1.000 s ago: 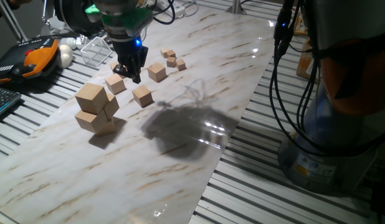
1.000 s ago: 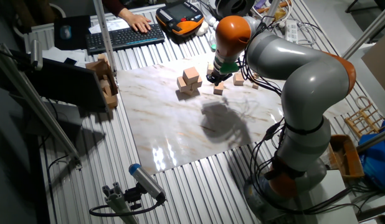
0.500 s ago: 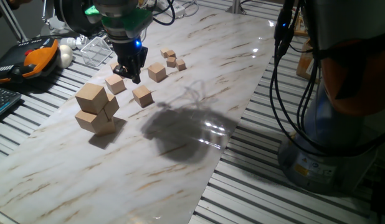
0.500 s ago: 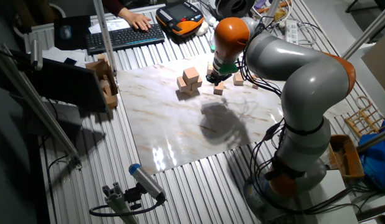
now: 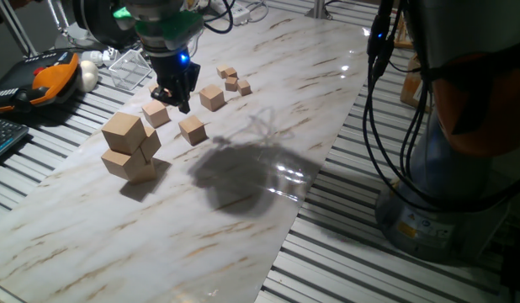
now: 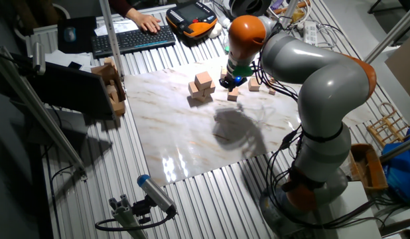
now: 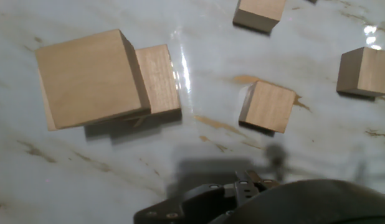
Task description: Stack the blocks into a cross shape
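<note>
Gripper (image 5: 177, 98) hangs well above the marble board (image 5: 243, 210), just behind the medium cubes (image 5: 192, 129). Fingers are dark and bunched together in both fixed views, so jaw gap can't be told; hand view shows only the dark housing at the bottom edge, no fingertips. Nothing seen held, and no clear contact w/ any cube.

Blocks (image 5: 130, 147) sit in a stack to the front-left of the gripper in one fixed view, near but apart from it. 1 big cube tops the pile, resting on lower ones; about 3 show there, the rest prob. hidden behind. In the other fixed view the stack (image 6: 202, 87) sits left of the gripper (image 6: 230, 83). In the hand view the top block (image 7: 90, 78) fills the upper left, w/ a lower block's face poking out on its right side.

Tiny cubes (image 5: 230, 79) lie further back on the board, beyond the gripper.

No readable labels or writing at this res.
</note>
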